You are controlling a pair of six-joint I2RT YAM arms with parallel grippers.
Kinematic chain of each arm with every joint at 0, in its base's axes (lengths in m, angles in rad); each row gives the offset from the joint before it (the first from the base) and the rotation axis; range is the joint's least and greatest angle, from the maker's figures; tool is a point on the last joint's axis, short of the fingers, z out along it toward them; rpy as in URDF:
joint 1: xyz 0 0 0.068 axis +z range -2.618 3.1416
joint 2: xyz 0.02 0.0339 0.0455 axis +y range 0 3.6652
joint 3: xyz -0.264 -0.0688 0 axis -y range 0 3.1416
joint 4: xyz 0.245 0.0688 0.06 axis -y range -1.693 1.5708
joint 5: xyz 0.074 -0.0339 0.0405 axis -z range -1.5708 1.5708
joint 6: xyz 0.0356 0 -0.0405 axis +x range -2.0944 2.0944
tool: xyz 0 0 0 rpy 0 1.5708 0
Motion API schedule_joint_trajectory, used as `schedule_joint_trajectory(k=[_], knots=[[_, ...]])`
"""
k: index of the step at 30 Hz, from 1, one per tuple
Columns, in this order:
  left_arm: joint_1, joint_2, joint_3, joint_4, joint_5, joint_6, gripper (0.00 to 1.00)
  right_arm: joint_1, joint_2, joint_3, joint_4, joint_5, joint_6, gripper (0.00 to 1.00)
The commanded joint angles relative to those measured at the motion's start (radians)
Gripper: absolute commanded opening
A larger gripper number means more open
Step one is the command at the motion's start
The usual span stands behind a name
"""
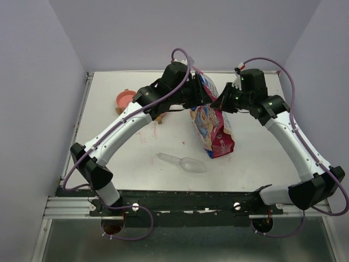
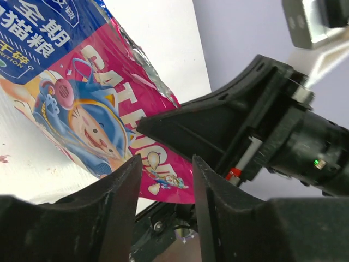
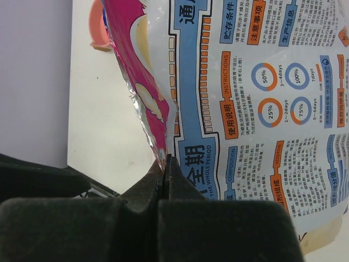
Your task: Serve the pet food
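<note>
The glossy pink bag (image 1: 211, 126) stands tilted in the middle of the table. My right gripper (image 3: 165, 161) is shut on the bag's (image 3: 262, 98) torn top edge; in the top view it (image 1: 220, 102) is at the bag's upper right. My left gripper (image 2: 166, 166) is open, its fingers (image 2: 122, 185) apart just short of the bag's (image 2: 82, 103) pink front; in the top view it (image 1: 196, 93) is at the bag's top left. The right gripper's black finger (image 2: 218, 128) lies against the bag there. The kibble is hidden. A clear plastic scoop (image 1: 183, 162) lies empty in front of the bag.
A small pink-orange bowl (image 1: 126, 99) sits at the back left of the table, also seen in the right wrist view (image 3: 98, 27). The table (image 1: 136, 158) is walled by pale panels on three sides. A black rail (image 1: 180, 201) runs along the near edge.
</note>
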Motion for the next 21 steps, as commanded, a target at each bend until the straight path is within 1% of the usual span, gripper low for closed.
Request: schedule_joint_trajectory(k=[1, 3, 6, 8, 16, 18, 21], knots=[[0.008, 0.028, 0.011, 0.045, 0.017, -0.092, 0.48, 0.013, -0.023, 0.000, 0.081, -0.113, 0.031, 0.01], [0.008, 0.045, 0.015, 0.054, 0.008, -0.095, 0.48, 0.013, -0.023, 0.000, 0.075, -0.116, 0.026, 0.01], [0.011, 0.070, 0.028, 0.055, -0.010, -0.107, 0.53, 0.013, -0.024, -0.001, 0.072, -0.118, 0.018, 0.01], [0.017, 0.091, 0.046, 0.043, -0.024, -0.115, 0.53, 0.013, -0.023, 0.008, 0.061, -0.116, 0.014, 0.01], [0.050, 0.162, 0.115, 0.038, -0.065, -0.104, 0.48, 0.013, -0.018, 0.019, 0.039, -0.125, -0.005, 0.01], [0.053, 0.185, 0.144, 0.011, -0.073, -0.097, 0.47, 0.013, -0.016, 0.022, 0.036, -0.127, -0.006, 0.01], [0.057, 0.199, 0.146, 0.014, -0.069, -0.095, 0.45, 0.013, -0.010, 0.032, 0.033, -0.127, -0.012, 0.01]])
